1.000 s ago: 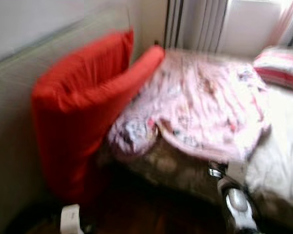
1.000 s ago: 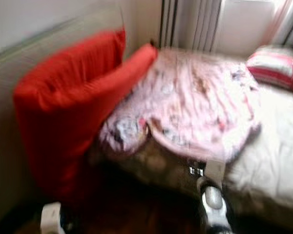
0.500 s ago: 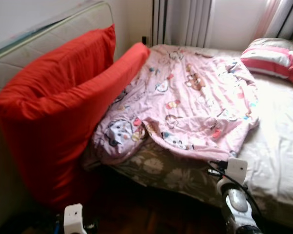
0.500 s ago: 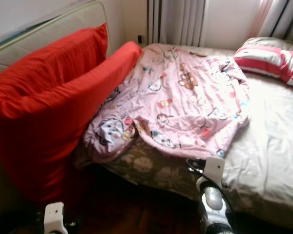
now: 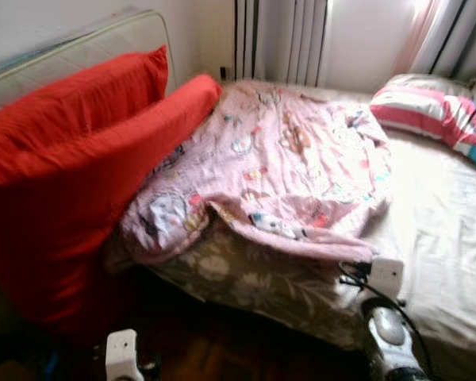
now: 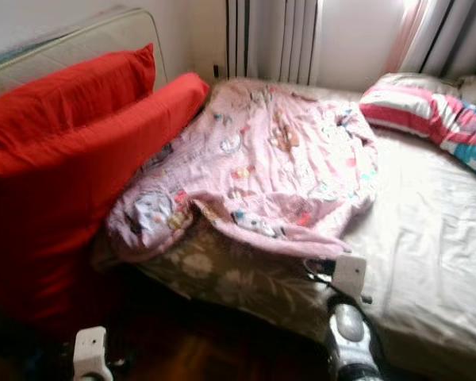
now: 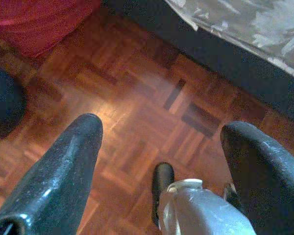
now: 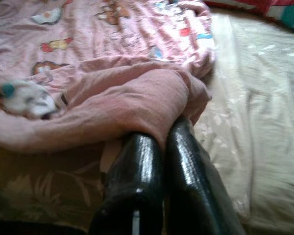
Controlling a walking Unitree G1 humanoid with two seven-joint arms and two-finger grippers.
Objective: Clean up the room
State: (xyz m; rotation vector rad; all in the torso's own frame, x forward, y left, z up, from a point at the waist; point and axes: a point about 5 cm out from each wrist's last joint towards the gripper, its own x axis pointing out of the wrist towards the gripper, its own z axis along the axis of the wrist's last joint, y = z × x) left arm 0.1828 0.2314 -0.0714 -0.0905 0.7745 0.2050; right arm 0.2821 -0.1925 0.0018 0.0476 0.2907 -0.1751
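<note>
A rumpled pink cartoon-print blanket (image 5: 285, 167) lies across the bed (image 6: 428, 238), its lower edge hanging over the flowered side of the mattress. My right arm (image 5: 387, 325) reaches up to that edge. In the right wrist view, my right gripper (image 8: 164, 136) is shut, its tips tucked into the fold of the pink blanket (image 8: 112, 98). My left gripper (image 7: 164, 126) hangs open low over the parquet floor (image 7: 137, 98), with nothing between its fingers.
One big red cushion (image 5: 71, 175), folded over on itself, leans against the padded headboard (image 5: 79, 48) on the left. A striped pillow (image 5: 428, 119) lies at the far right of the bed. Curtains (image 5: 278, 40) hang behind. A dark object (image 7: 5, 103) sits on the floor by the left gripper.
The camera has swung, so the bed sits further left in view and more of the striped pillow shows. The blur has cleared. My right arm stays at the blanket's edge.
</note>
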